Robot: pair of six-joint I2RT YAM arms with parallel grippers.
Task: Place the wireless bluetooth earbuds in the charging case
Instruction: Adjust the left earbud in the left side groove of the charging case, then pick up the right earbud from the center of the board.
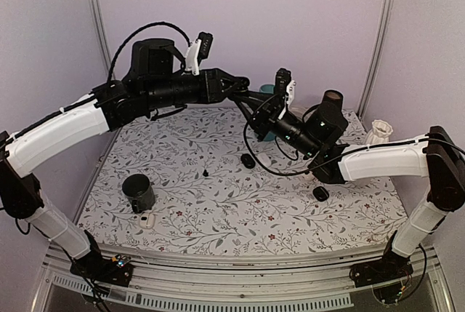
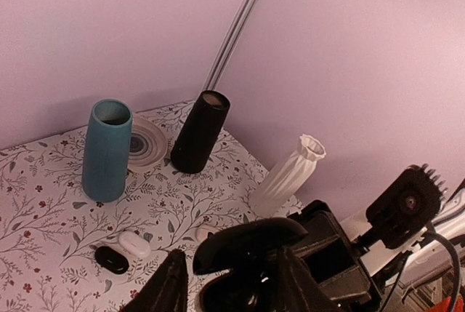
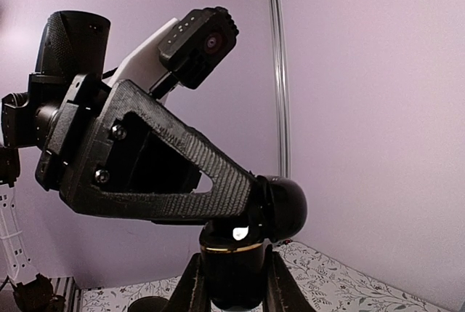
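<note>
Counter: a floral-patterned surface [image 1: 218, 210] carries everything. My two arms rise off it and meet in mid-air above its far half.
Vases: a teal vase [image 2: 107, 150], a black vase [image 2: 200, 132] and a white ribbed vase [image 2: 287, 174] stand upright along the far edge, probably as clutter.
Dark cup: it [image 1: 138, 193] stands upright near the left front, with a white pod [image 1: 147, 220] just beside it.
Left pincer: it [image 2: 232, 289] is opening next to the charging case, not gripping it.
Right pincer: it [image 3: 234, 286] is clamped on the case's lower body from the opposite side. I judge that this one grip keeps it steady.
Charging case: it [image 2: 247, 239] is glossy black and held off the counter by the right pincer. The lid appears to be raised, so the wells should be reachable.
Spare pods: the mid-counter pod [image 1: 248, 160] and the right-side pod [image 1: 320, 193] are both black and lie flat, well apart.
Earbud: a tiny dark speck [image 1: 205, 173] lies alone on the counter, near the mid-counter pod. I cannot find the second. Fetching it will likely need the left pincer.
</note>
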